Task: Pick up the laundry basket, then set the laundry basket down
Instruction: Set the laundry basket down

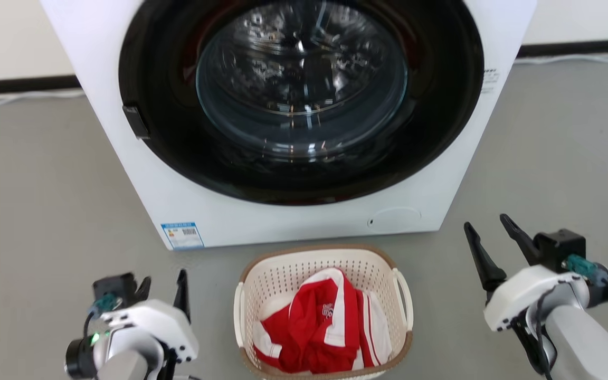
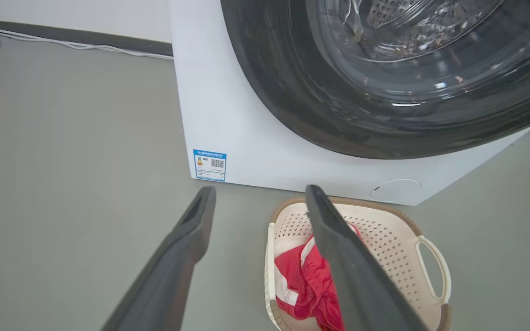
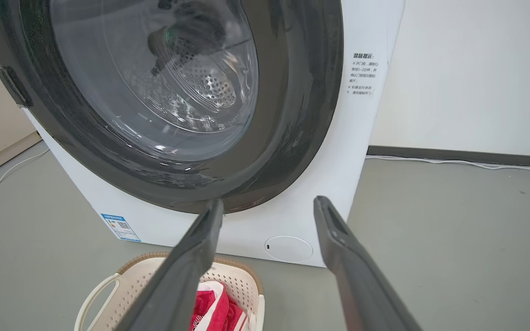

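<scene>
While flanking laundry basket (image 1: 288, 277) at lower centre of head view, parked off it: left gripper (image 1: 162, 279) lower left, right gripper (image 1: 485, 221) lower right, both well apart from it, touching nothing. Jaws spread wide on each, nothing held; same in both wrist views. Reads as pre-grasp staging: one arm per side, matched to white loop handles (image 1: 405, 298) on left and right walls in frame. Makes sense for a two-handed lift, keeps load level. Not yet lifted. Resting upright on grey floor (image 1: 45, 211), just in front of washing machine (image 1: 188, 211), near its base; cannot tell if touching.

Basket look: small, cream-white, perforated walls, rounded-rectangular, brown woven-look rim. Holds crumpled red-and-white garment (image 1: 320, 322), heaped toward bottom edge of frame, mostly below rim. Thin plastic, so probably flexes or tips if pulled by one handle alone. Left wrist view: one finger (image 2: 338, 257) overlapping basket in frame, no contact. Right wrist view: basket at lower left corner, one handle loop showing.
</scene>
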